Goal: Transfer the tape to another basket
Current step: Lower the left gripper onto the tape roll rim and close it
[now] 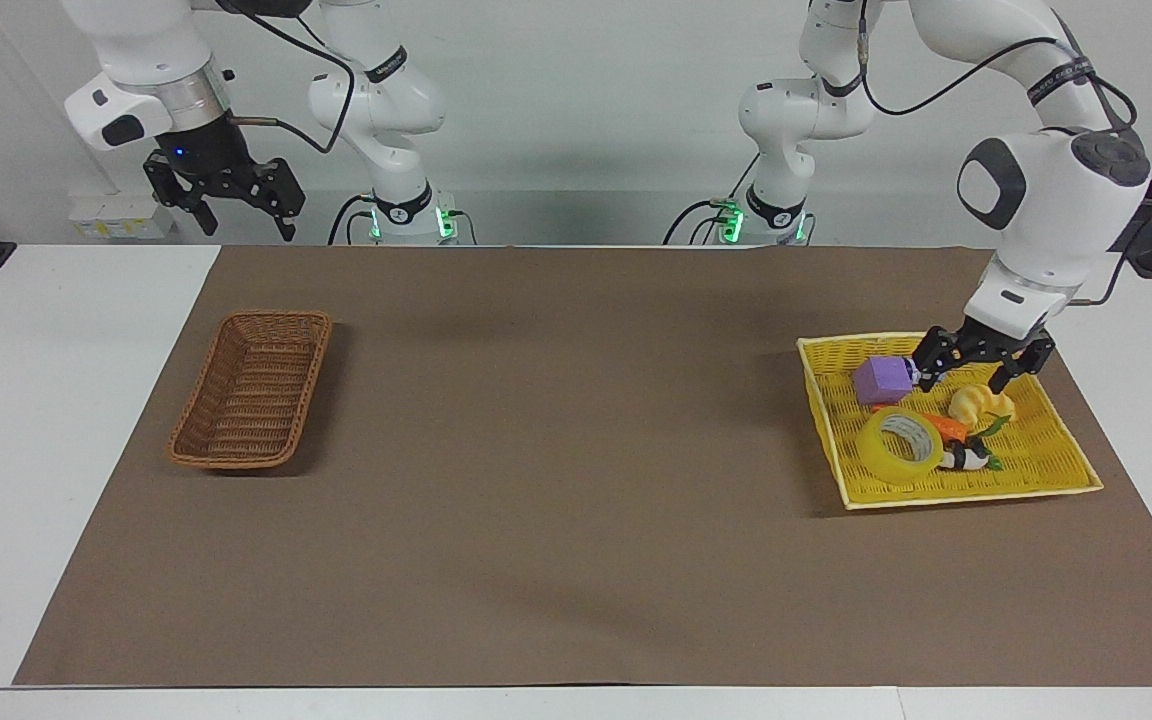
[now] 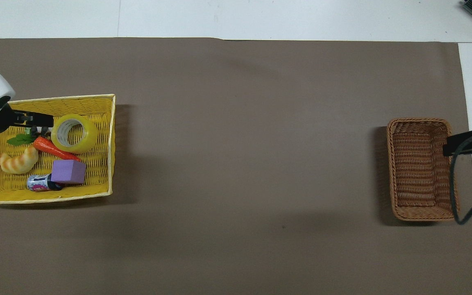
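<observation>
The tape lies in the yellow tray at the left arm's end of the table — the left gripper hangs over that tray, jaws apart. The right gripper waits, spread wide, above the table's edge near the basket.

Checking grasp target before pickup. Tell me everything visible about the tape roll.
The tape is a wide roll of translucent yellow film on a white core, hole facing up, slightly tilted. It sits in the yellow tray, in the corner toward the table's middle and farthest from the robots, touching the toy carrot. No gripper touches it.
</observation>
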`<control>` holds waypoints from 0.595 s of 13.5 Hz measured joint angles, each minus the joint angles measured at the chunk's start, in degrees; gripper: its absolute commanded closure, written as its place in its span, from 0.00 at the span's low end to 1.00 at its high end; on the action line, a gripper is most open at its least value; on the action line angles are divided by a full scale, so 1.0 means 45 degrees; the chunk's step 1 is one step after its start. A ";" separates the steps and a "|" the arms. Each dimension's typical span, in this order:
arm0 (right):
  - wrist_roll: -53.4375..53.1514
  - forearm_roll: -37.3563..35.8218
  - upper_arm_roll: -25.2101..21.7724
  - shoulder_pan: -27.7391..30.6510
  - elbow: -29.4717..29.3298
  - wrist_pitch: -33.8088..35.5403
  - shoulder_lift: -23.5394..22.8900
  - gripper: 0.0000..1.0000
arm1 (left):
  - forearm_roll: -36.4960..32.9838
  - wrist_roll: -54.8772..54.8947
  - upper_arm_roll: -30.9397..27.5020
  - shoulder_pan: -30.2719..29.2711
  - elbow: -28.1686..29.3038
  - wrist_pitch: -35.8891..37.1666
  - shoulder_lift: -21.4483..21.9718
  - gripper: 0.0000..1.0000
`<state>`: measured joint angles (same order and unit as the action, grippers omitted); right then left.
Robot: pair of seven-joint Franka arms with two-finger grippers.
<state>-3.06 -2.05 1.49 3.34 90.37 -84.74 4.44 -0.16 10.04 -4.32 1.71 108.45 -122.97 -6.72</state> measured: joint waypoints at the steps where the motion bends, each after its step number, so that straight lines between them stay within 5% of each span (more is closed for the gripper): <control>1: 0.0000 0.0000 -0.0047 0.0018 0.0011 0.0000 0.0007 0.00 | 0.0010 0.0216 0.0003 -0.0134 0.0019 -0.0324 -0.0452 0.00; 5: 0.0000 0.0000 -0.0143 0.0028 0.0141 0.0000 0.0053 0.00 | 0.0358 0.0699 -0.0006 -0.0644 0.0194 -0.1313 -0.1818 0.00; 7: 0.0000 0.0000 -0.0143 0.0028 0.0235 -0.0001 0.0077 0.00 | 0.0784 0.0712 -0.0006 -0.0763 0.0462 -0.1636 -0.2097 0.20; 8: 0.0000 0.0000 -0.0143 0.0028 0.0258 -0.0001 0.0078 0.00 | 0.0969 0.0740 -0.0004 -0.0791 0.0639 -0.1788 -0.2137 0.44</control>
<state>-3.06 -2.06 0.85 3.46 91.53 -84.75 4.79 4.21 13.37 -4.34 -1.85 111.32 -131.01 -16.34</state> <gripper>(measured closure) 0.000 0.088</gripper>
